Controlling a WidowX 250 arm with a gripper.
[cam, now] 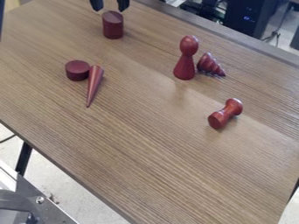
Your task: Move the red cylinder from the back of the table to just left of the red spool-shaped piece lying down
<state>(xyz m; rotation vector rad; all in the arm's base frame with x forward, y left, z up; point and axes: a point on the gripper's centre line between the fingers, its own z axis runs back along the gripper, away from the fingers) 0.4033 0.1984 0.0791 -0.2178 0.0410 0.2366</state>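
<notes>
Desk: brown wood-grain top (152,144), spreading out under and around the black two-finger pincer (109,5); seen at a slant, dark leg (24,158) at near left.
Metal frame: grey, with a bolt (39,200); beyond the desk's near-left edge, well apart from the pincer.
Computer case: black box (250,16), small blue light; past the far edge, well right of the pincer.
Pincer: at top of view, partly cut off; released, fingers spread, nothing between them. Tips just above the tall dark-red wooden-looking cylinder (112,25) as seen; height over it can't be told.
Pawn: glossy red wooden-looking figure (185,63), round head, flared base; upright, below and right of the pincer.
Smooth cone: slender, reddish, wooden-looking (95,83); on its side, below the pincer and slightly left, point aimed away from it.
Dumbbell: red-brown wooden-looking piece (225,114), narrow waist; on its side, farthest of the pieces from the pincer, lower right.
Cylinder: upright on the desk, nearest piece to the pincer.
Ribbed cone: dark red, stepped rings, wooden-looking (210,64); on its side just beside the pawn, on the side away from the pincer.
Disc: squat dark-red wooden-looking round (77,71); flat, below-left of the pincer, right beside the smooth cone's wide end; contact uncertain.
</notes>
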